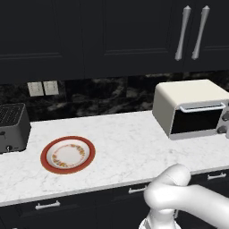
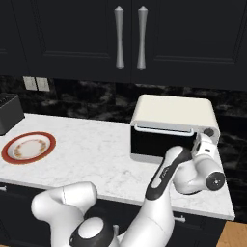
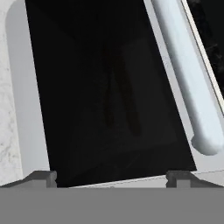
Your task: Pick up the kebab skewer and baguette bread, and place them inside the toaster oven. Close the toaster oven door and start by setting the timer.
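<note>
The robot's hand [image 3: 111, 177] faces the dark glass door [image 3: 109, 96] of the cream-white boxy toaster oven [image 2: 173, 113], its two small dark finger tips spread wide apart and holding nothing. The door stands shut, flush in its light frame, so the glass lies directly ahead of the hand, while the rounded silver bar handle [image 3: 188, 83] runs along the door's edge ahead and to the right of the finger tips. Two long dim shapes show behind the glass; whether they are the skewer and baguette cannot be told. The round red-rimmed plate [image 1: 68, 154] rests bare on the white marble tabletop [image 1: 125, 138], well apart from the hand. The hand sits close beside the dark round knobs [image 2: 208, 132] at the oven's right end, a position that judged from the task suits setting the timer.
</note>
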